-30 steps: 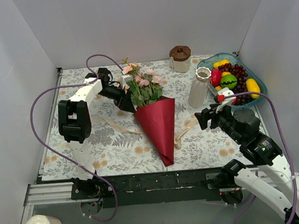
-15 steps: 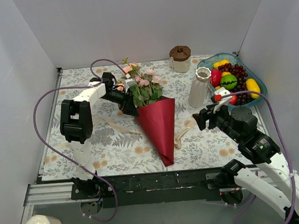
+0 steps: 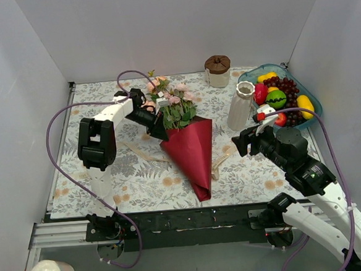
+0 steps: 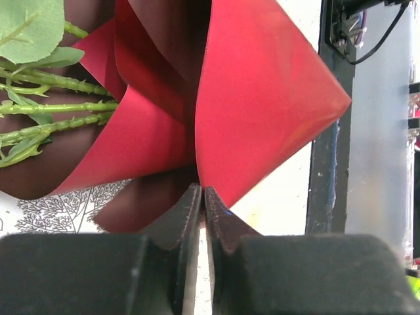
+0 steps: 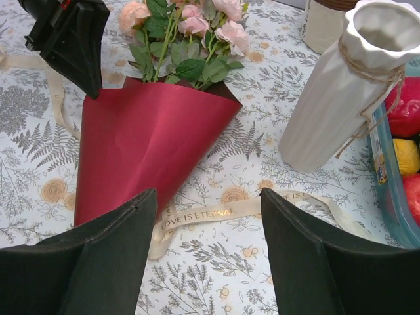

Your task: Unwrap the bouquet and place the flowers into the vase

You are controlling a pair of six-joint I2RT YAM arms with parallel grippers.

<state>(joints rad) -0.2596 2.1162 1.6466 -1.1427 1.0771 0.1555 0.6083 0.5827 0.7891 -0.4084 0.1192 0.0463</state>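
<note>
The left jaws are clenched on the rim of the paper (image 4: 262,98). The bite looks thin, so the glossy sheet could slip free, or a pull could drag the whole bouquet (image 3: 187,141) instead of opening it. It lies mid-counter (image 3: 97,178), blooms toward 11 o'clock and cone tip toward 6. The right jaws hang released at 4 o'clock. The maroon cone is stiff, the stems (image 4: 59,108) wiry, the flowers (image 3: 171,102) soft. The ribbed, slim vase (image 3: 240,106) at 2 o'clock might topple if knocked.
</note>
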